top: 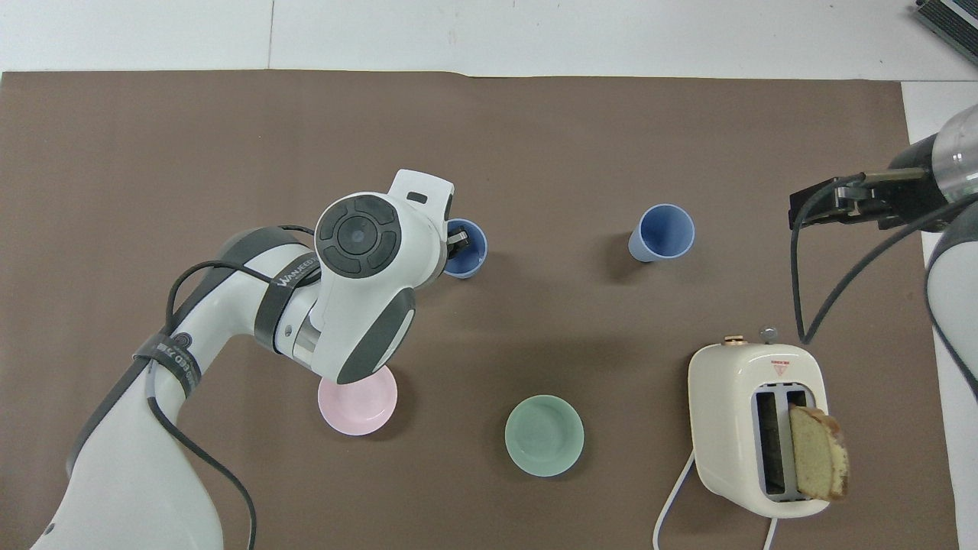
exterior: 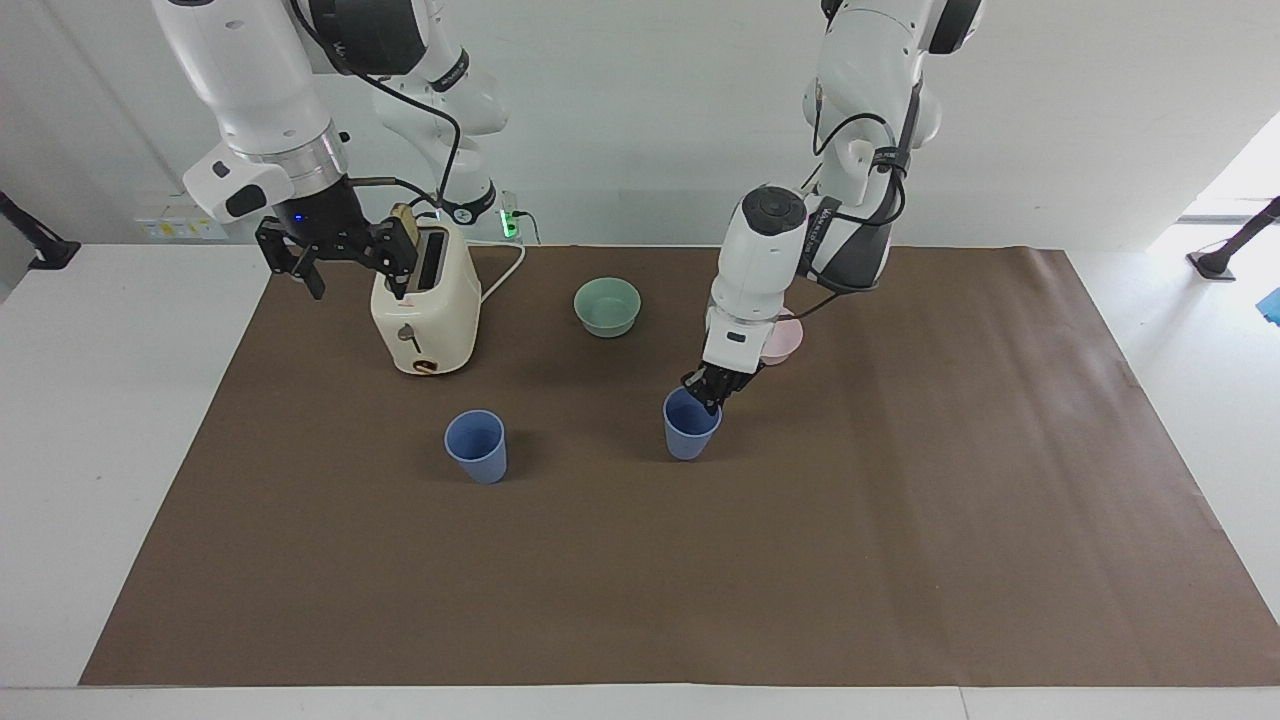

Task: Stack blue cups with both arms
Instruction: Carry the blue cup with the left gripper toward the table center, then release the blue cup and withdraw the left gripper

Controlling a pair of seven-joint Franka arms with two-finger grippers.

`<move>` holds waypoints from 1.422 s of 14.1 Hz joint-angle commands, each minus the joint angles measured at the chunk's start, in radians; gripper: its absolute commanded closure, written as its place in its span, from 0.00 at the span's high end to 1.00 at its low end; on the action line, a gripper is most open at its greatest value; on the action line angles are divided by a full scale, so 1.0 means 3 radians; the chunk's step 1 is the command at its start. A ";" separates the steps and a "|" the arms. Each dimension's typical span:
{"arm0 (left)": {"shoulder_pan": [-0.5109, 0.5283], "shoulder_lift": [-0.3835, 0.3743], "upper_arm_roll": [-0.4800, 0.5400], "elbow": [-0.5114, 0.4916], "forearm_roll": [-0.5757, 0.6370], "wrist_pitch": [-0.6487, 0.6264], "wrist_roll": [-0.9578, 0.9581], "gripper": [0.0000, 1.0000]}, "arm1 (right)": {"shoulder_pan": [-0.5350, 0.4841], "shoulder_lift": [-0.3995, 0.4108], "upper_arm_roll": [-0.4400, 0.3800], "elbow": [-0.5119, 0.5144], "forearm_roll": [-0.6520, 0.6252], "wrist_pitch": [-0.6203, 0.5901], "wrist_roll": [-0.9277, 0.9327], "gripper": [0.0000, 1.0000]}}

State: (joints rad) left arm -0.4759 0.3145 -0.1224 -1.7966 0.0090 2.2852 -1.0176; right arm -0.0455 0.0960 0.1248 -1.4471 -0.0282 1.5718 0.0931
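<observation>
You have two blue cups on the brown mat. One blue cup (exterior: 691, 428) (top: 466, 249) is upright near the middle of the mat, and the left gripper (exterior: 708, 388) (top: 456, 246) pinches its rim on the side nearer the robots, one finger inside and one outside; whether its base touches the mat you cannot tell. The second blue cup (exterior: 477, 446) (top: 662, 232) stands upright and alone on the mat, toward the right arm's end, farther from the robots than the toaster (exterior: 424, 302) (top: 756, 425).

You also have two bowls: one green bowl (exterior: 607, 306) (top: 544, 435) and one pink bowl (exterior: 782, 342) (top: 357, 403), both nearer to the robots than the cups. The left arm partly covers the pink one.

There is one toaster, cream coloured, with one slice of bread (exterior: 404, 219) (top: 818, 462) standing up out of one of its slots.

The right gripper (exterior: 336, 262) (top: 840, 202) waits in the air beside the toaster at the mat's edge, its claw spread wide with nothing between the fingers.
</observation>
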 commanded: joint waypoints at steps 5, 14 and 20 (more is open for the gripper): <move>-0.0060 0.0000 0.0055 -0.0122 0.0077 0.0119 -0.0054 0.00 | -0.0032 -0.0085 -0.0007 -0.0100 0.0063 0.0032 -0.0060 1.00; 0.0241 -0.0291 0.0086 0.0052 0.0220 -0.0504 0.0343 1.00 | -0.0027 -0.0085 -0.0002 -0.0100 0.0063 0.0037 -0.0060 1.00; 0.0701 -0.0756 0.0081 0.0032 0.0164 -0.1087 0.1391 1.00 | -0.0068 -0.0080 -0.0007 -0.0289 0.0340 0.0502 -0.0075 1.00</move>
State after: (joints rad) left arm -0.2966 0.1310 -0.0893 -1.7713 0.0547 2.0048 -0.6773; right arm -0.0472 0.0958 0.1240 -1.4662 0.0329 1.6688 0.0931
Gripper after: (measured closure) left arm 0.000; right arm 0.000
